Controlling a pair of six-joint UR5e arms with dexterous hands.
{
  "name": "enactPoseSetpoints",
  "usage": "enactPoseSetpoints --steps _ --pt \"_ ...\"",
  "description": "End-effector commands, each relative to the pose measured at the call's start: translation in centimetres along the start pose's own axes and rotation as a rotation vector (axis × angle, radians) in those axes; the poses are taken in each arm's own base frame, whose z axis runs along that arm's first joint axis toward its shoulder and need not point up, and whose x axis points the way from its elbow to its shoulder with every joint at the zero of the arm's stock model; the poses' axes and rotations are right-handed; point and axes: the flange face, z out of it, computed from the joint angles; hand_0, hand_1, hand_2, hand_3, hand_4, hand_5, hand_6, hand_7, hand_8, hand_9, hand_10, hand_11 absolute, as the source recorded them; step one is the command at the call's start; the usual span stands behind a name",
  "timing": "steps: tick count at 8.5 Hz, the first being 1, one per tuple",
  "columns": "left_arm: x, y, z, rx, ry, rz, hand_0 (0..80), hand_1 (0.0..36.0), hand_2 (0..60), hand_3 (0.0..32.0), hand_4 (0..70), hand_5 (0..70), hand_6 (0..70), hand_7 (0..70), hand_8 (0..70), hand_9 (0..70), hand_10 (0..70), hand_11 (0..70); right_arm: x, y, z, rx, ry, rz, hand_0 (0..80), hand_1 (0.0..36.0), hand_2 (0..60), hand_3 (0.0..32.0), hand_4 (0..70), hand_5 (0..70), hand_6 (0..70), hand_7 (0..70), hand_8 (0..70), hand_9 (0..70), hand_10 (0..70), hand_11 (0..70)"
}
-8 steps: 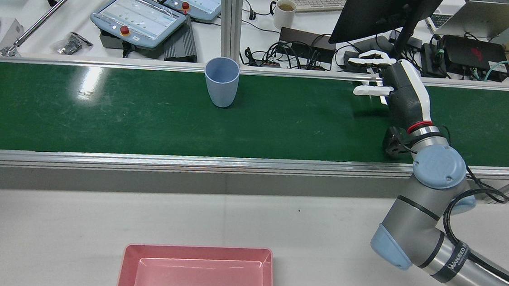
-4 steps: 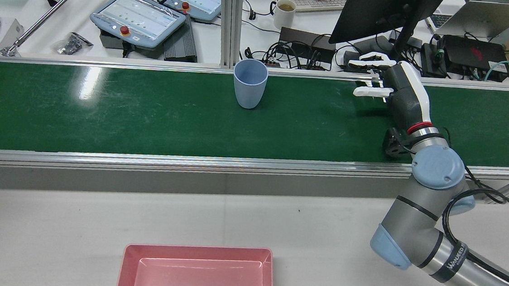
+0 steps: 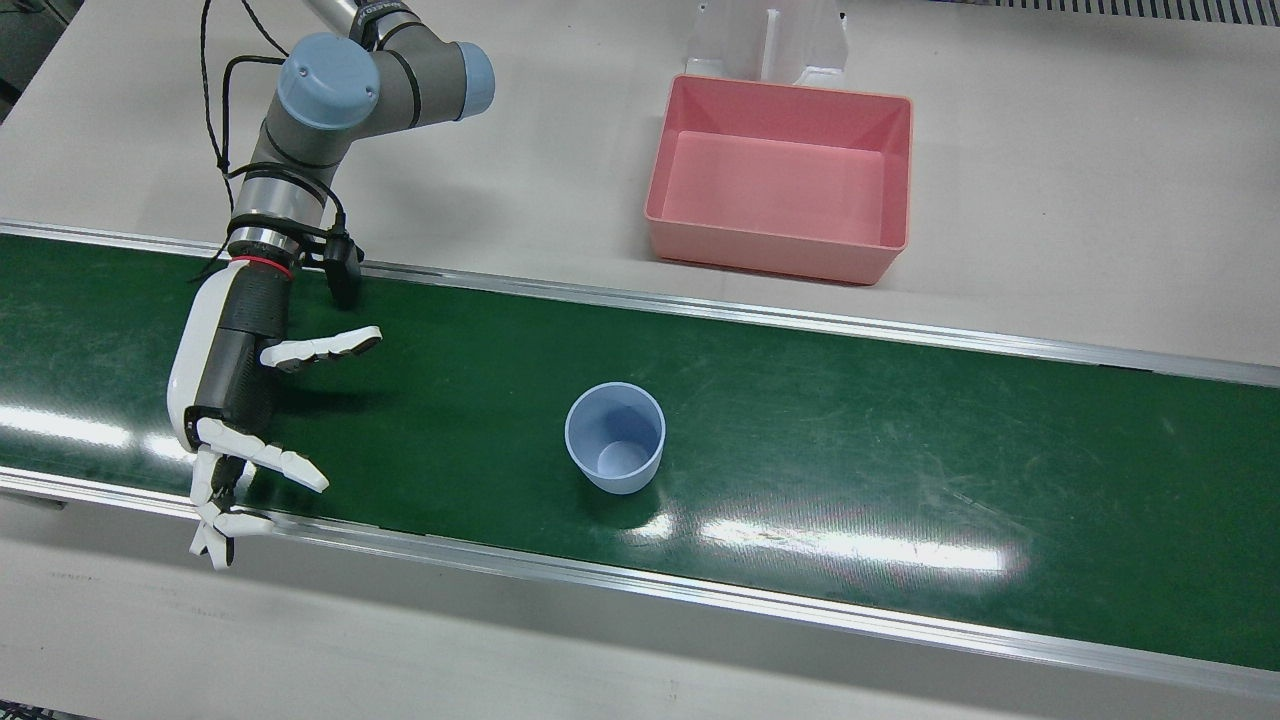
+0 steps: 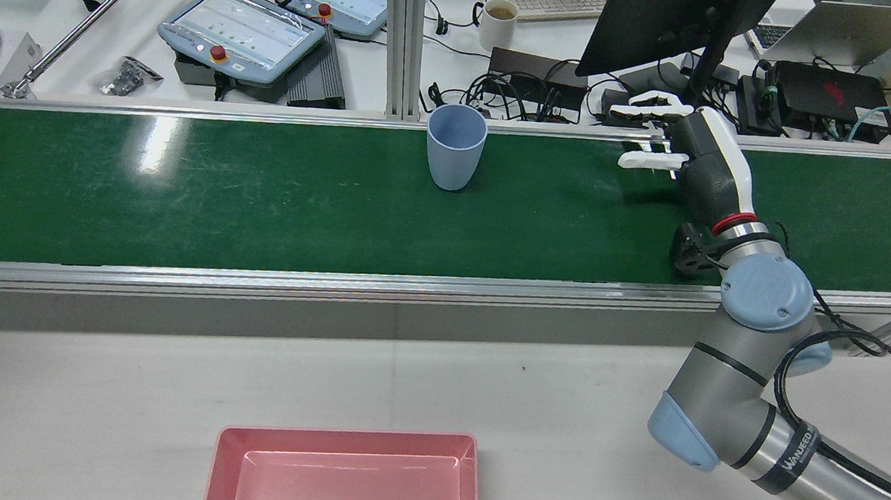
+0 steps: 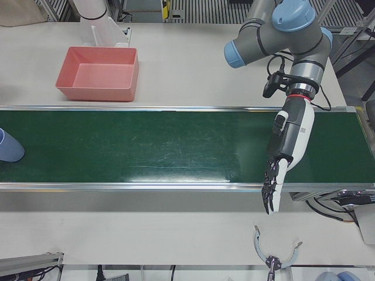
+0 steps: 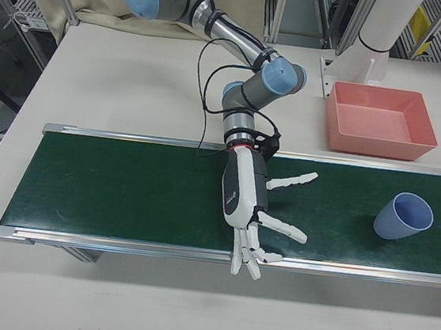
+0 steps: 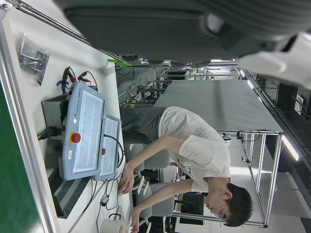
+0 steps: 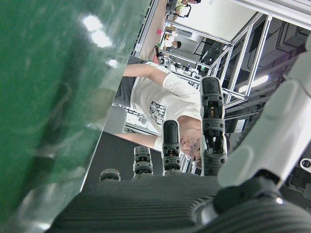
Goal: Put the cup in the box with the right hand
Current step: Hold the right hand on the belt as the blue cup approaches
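Observation:
A pale blue cup (image 3: pixel 614 437) stands upright and empty on the green belt (image 3: pixel 900 440), near its far edge in the rear view (image 4: pixel 455 146). My right hand (image 3: pixel 225 390) hovers over the belt with its fingers spread, open, palm turned toward the cup, well apart from it (image 4: pixel 706 167) (image 6: pixel 245 196). The cup (image 6: pixel 403 216) sits to the right of that hand in the right-front view. The pink box (image 3: pixel 780 250) rests empty on the white table beside the belt (image 4: pixel 351 437). My left hand (image 5: pixel 290 137) reaches across the belt's other end, open and holding nothing; the cup (image 5: pixel 9 146) is far from it.
Beyond the belt's far rail lie teach pendants (image 4: pixel 244 27), a mug (image 4: pixel 499 22), cables and a monitor (image 4: pixel 662 21). A white stand (image 3: pixel 765 40) sits behind the box. A person works at a keyboard (image 4: pixel 560 1). Aluminium rails (image 4: pixel 332 281) edge the belt.
The cup has travelled along the belt to the right in the rear view, closer to my right hand. The right hand has barely shifted and stays open.

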Motion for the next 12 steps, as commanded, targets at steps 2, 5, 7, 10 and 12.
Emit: enactPoseSetpoints --steps 2,5,7,10,12 --pt "0.0 0.0 0.0 0.000 0.000 0.000 0.0 0.0 0.0 0.0 0.0 0.0 0.0 0.0 0.0 0.0 0.0 0.0 0.2 0.5 0.1 -0.009 0.011 0.002 45.9 0.0 0.0 10.6 43.3 0.0 6.6 47.0 3.5 14.5 0.0 0.0" --pt "0.0 0.0 0.0 0.000 0.000 0.000 0.0 0.0 0.0 0.0 0.0 0.0 0.0 0.0 0.0 0.0 0.0 0.0 0.8 1.3 -0.2 -0.021 0.024 0.002 46.2 0.0 0.0 11.0 42.0 0.0 6.4 46.1 3.6 14.5 0.0 0.0" --pt "0.0 0.0 0.0 0.000 0.000 0.000 0.0 0.0 0.0 0.0 0.0 0.0 0.0 0.0 0.0 0.0 0.0 0.0 1.5 1.8 -0.4 -0.028 0.036 0.007 46.1 0.0 0.0 11.2 41.3 0.0 6.0 44.7 3.3 13.9 0.0 0.0" --pt "0.0 0.0 0.0 0.000 0.000 0.000 0.0 0.0 0.0 0.0 0.0 0.0 0.0 0.0 0.0 0.0 0.0 0.0 1.6 2.3 -0.6 -0.036 0.038 0.003 46.2 0.0 0.0 11.2 41.3 0.0 6.0 44.8 3.2 14.0 0.0 0.0" --pt "0.0 0.0 0.0 0.000 0.000 0.000 0.0 0.0 0.0 0.0 0.0 0.0 0.0 0.0 0.0 0.0 0.0 0.0 1.6 2.8 -0.5 -0.041 0.037 -0.005 46.4 0.0 0.0 11.2 41.6 0.0 6.1 45.5 3.0 13.9 0.0 0.0"
